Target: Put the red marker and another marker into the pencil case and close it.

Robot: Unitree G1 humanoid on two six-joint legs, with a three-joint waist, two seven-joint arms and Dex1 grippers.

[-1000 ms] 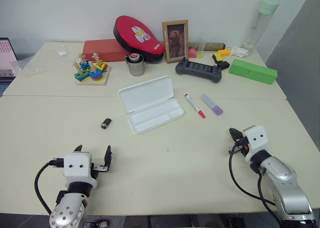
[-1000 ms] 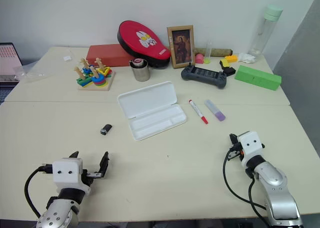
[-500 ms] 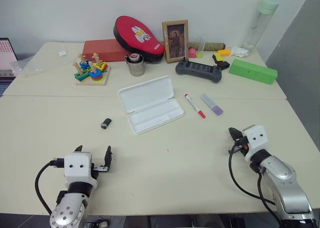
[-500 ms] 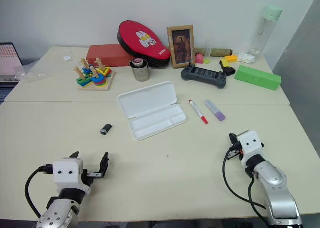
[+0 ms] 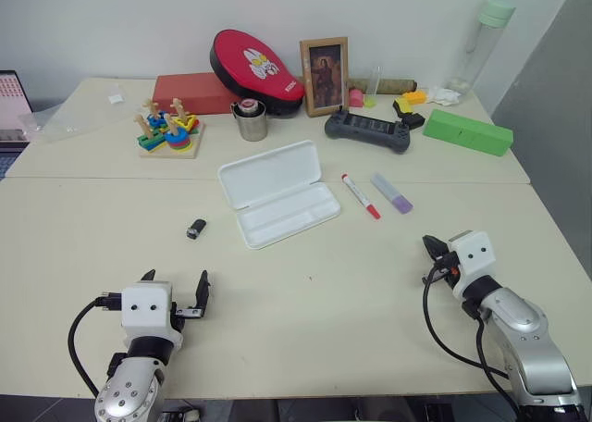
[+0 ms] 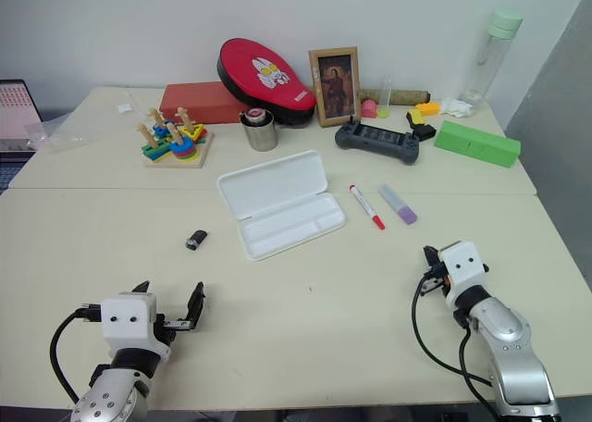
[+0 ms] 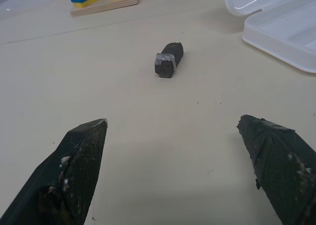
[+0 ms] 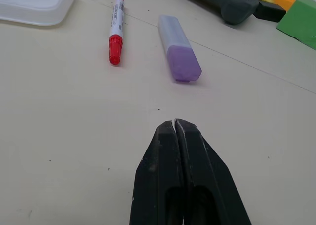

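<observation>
The white pencil case (image 5: 276, 192) lies open in the middle of the table, lid flat behind its shallow tray. Just right of it rest the slim red marker (image 5: 360, 195) and a stubby lilac marker (image 5: 391, 192), side by side; the right wrist view has the red marker (image 8: 116, 29) and the lilac marker (image 8: 178, 54) ahead of the fingers. My right gripper (image 5: 431, 251) hovers shut and empty over the table, nearer me than the markers. At the near left my left gripper (image 5: 174, 284) stands open, holding nothing, well short of the case.
A small black object (image 5: 195, 229) lies left of the case. Along the back stand a wooden stacking toy (image 5: 167, 132), a metal cup (image 5: 249, 121), a red box (image 5: 194, 93), a framed picture (image 5: 325, 75), a black controller (image 5: 367, 130), a green block (image 5: 467, 131) and a bottle (image 5: 481, 43).
</observation>
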